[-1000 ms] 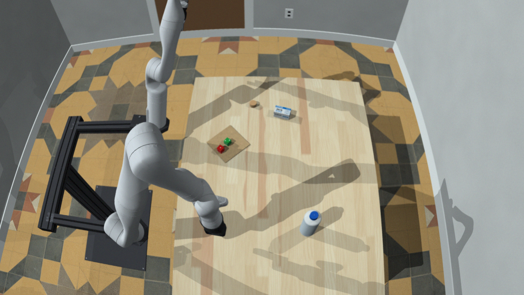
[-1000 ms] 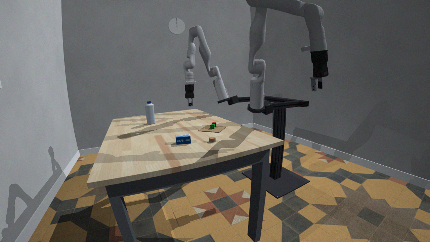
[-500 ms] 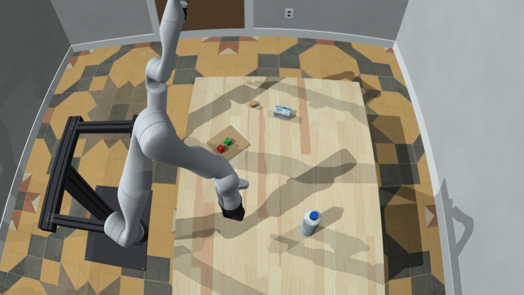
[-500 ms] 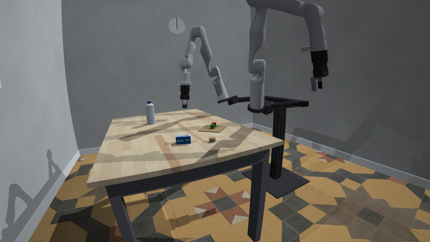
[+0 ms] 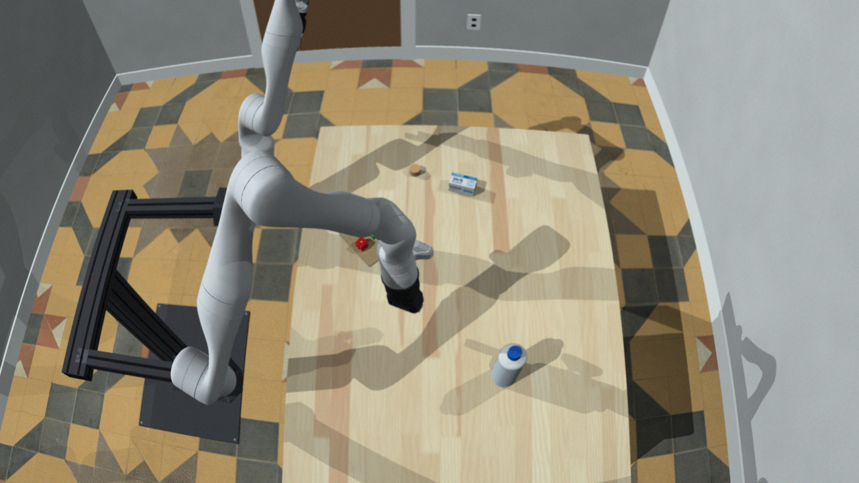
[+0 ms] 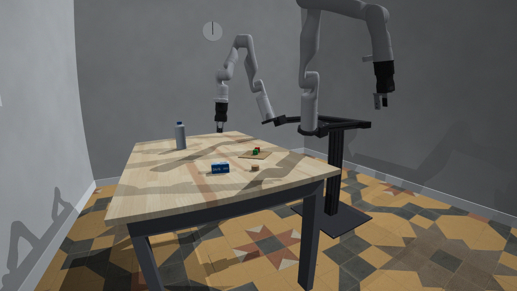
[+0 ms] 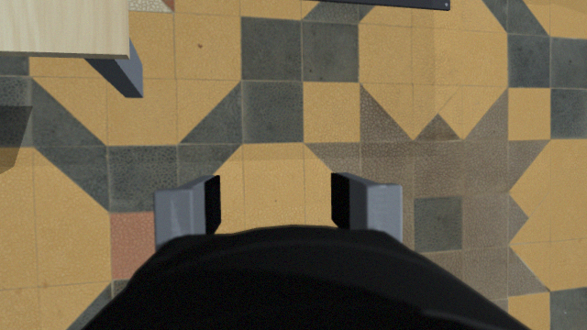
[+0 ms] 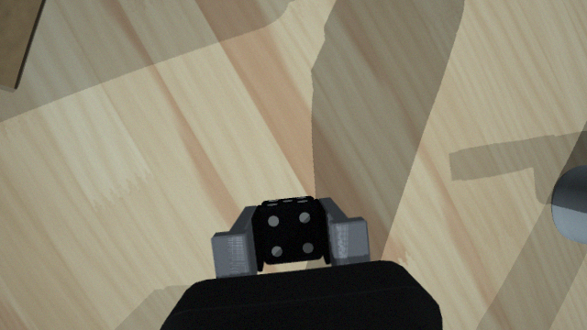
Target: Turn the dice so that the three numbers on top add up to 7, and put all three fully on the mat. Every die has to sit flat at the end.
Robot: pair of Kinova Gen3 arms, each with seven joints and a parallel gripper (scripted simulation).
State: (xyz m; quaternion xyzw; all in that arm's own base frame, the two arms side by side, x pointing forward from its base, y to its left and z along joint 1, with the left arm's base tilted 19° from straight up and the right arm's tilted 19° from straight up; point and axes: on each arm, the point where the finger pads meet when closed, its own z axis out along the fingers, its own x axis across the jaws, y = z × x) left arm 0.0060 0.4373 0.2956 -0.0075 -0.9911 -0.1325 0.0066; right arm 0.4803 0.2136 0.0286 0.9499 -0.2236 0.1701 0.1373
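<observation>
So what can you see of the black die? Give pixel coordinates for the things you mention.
The black die [image 6: 219, 129] [image 8: 290, 234] is a dark cube with rounded edges and pale round pips. It is held between the right gripper's fingers, raised above the table [image 5: 456, 444] [image 6: 173, 180] [image 8: 138, 137]. Four pips face the wrist camera; the adjoining face is too foreshortened to count surely.

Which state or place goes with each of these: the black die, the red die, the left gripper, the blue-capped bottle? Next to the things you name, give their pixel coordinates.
1. black die [image 8: 291, 235]
2. red die [image 5: 360, 243] [image 6: 257, 148]
3. left gripper [image 6: 381, 102] [image 7: 276, 202]
4. blue-capped bottle [image 5: 509, 365] [image 6: 180, 136]

A. upright on the table
B. open, beyond the tabletop
C. between the right gripper's [image 6: 219, 129] [image 8: 292, 236] fingers
D. on the mat [image 5: 371, 258] [image 6: 249, 156]

1-C, 2-D, 3-B, 4-A
</observation>
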